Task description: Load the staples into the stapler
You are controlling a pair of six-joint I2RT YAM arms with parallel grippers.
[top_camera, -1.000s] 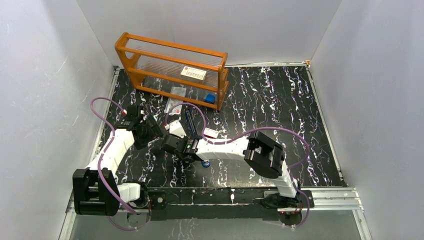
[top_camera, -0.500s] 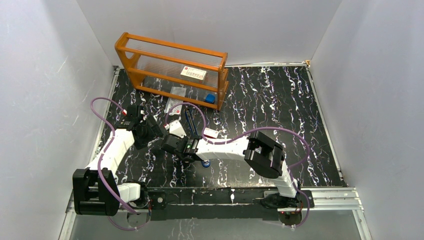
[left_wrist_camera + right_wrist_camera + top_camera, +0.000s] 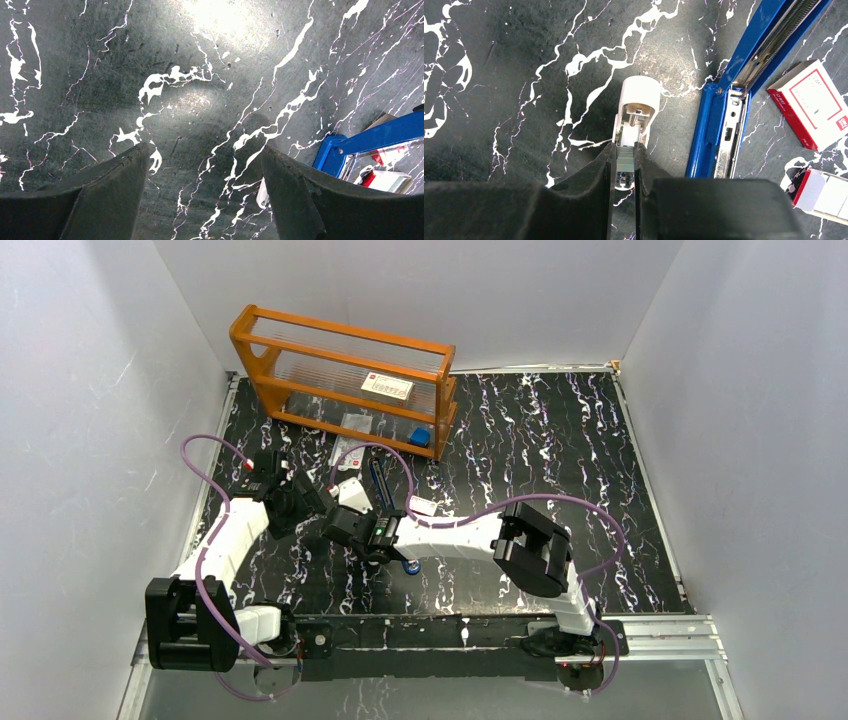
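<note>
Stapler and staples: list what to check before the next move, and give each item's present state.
1. The stapler lies open with its magazine exposed: ok.
2. The magazine holds no old staples: cannot tell.
3. The staples are out of the box: ok, a strip of them is in the right gripper.
4. The right gripper is free to take them: not ok, it is shut on a grey strip of staples.
5. The left gripper is free: ok, it is open over the table and holds nothing.

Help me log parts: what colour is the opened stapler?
The opened metal stapler is blue; clearest in the right wrist view.
</note>
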